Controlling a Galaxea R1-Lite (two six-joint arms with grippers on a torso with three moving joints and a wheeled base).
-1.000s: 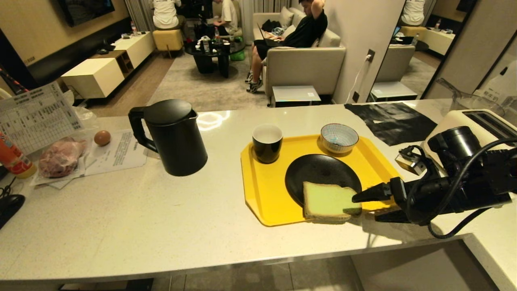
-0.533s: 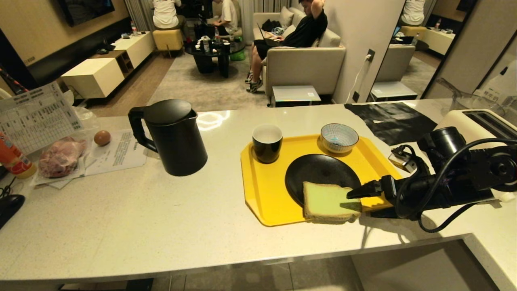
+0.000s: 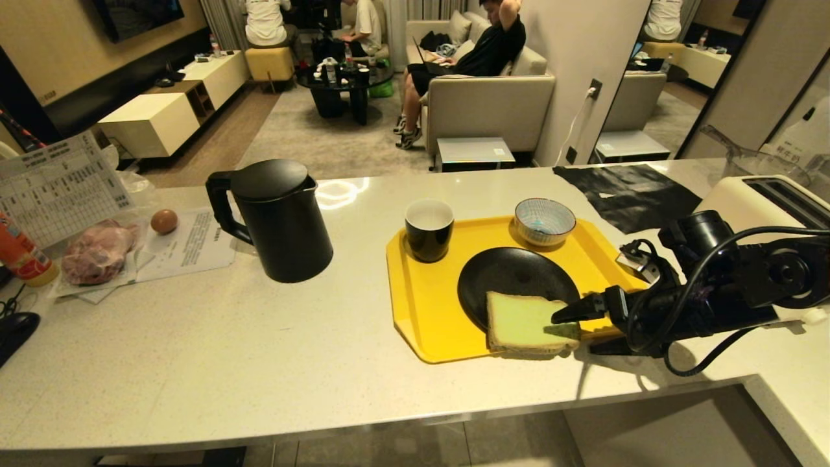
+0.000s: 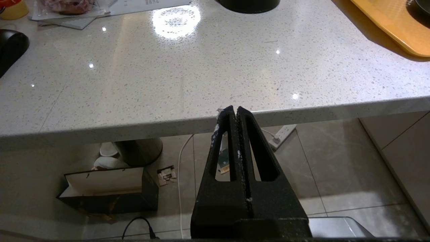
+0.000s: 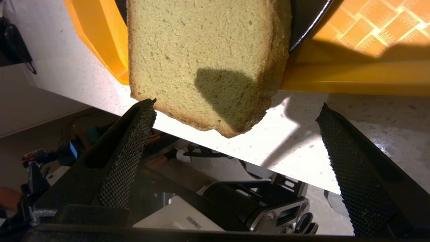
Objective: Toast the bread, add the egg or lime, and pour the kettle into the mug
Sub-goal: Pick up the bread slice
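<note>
The pale green, tan-crusted slice of bread (image 3: 524, 322) overhangs the black plate (image 3: 512, 275) and yellow tray (image 3: 421, 305) on the speckled white worktop (image 3: 259, 350), so the right gripper (image 3: 580, 331), fingers spread wide, should straddle the overhanging corner squarely before clamping gently, while the left gripper (image 4: 234, 111) stays closed in front of the worktop edge.

Open-plan lounge behind a pale speckled stone worktop (image 3: 214, 350), warm indoor light.

Beyond the worktop: grey rug (image 3: 324, 139) on wood floor, beige sofa (image 3: 489, 107) w/ a person seated on it, dark coffee table (image 3: 343, 84), yellow pouf (image 3: 269, 63), low white cabinets (image 3: 152, 123) along the left wall under a dark TV (image 3: 136, 16). Two more people sit at the back. White pillar (image 3: 580, 65) w/ wall socket & cable; mirror panel (image 3: 655, 78) to its right. Grey floor tiles (image 4: 349, 158) below the worktop edge.
</note>
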